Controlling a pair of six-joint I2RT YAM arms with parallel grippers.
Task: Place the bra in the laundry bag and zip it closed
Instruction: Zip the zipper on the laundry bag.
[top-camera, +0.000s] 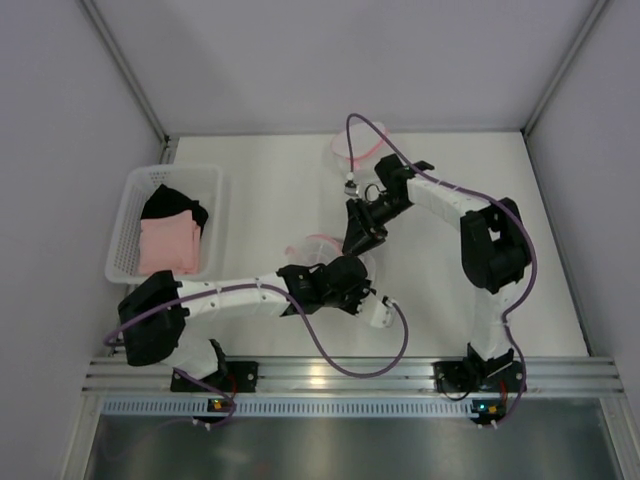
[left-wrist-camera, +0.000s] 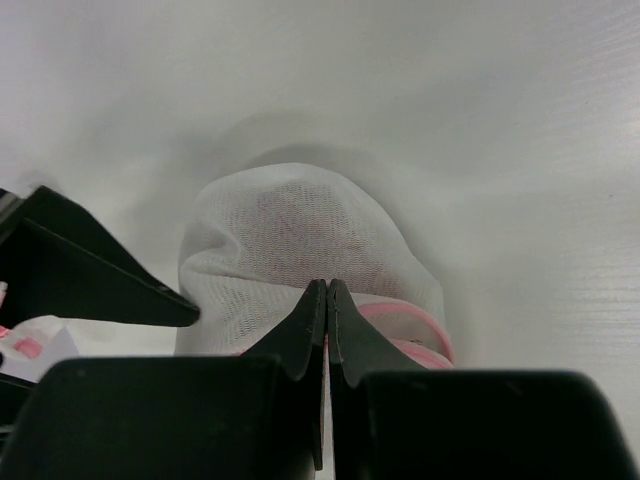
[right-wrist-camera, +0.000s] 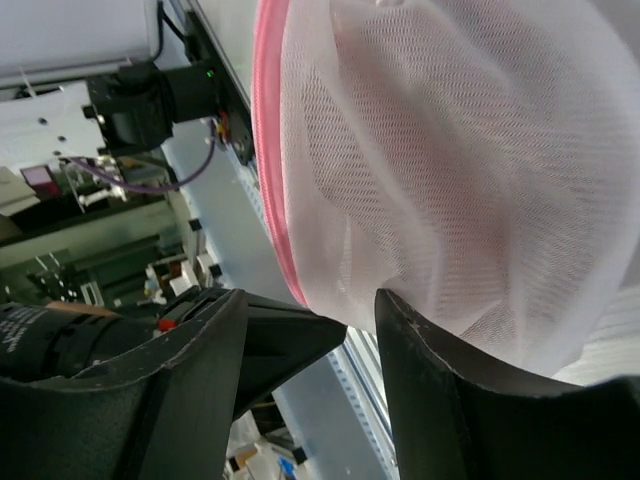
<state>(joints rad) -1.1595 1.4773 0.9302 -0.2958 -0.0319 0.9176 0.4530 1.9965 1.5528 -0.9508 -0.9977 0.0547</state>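
The white mesh laundry bag (top-camera: 316, 245) with pink zip trim lies at the table's middle. In the left wrist view the bag (left-wrist-camera: 300, 235) bulges in front of my fingers, and a pinkish shape shows through the mesh; I cannot tell if it is the bra. My left gripper (left-wrist-camera: 327, 287) is shut at the bag's pink-trimmed edge (left-wrist-camera: 425, 327). In the top view the left gripper (top-camera: 338, 264) is at the bag's near side. My right gripper (top-camera: 356, 244) is at its right side. In the right wrist view the right gripper (right-wrist-camera: 312, 296) is open, one finger (right-wrist-camera: 440, 360) against the mesh (right-wrist-camera: 440, 160).
A white basket (top-camera: 125, 215) with black and pink clothes stands at the left. A small white and pink item (top-camera: 345, 150) lies at the back middle. Grey walls close in the table on three sides.
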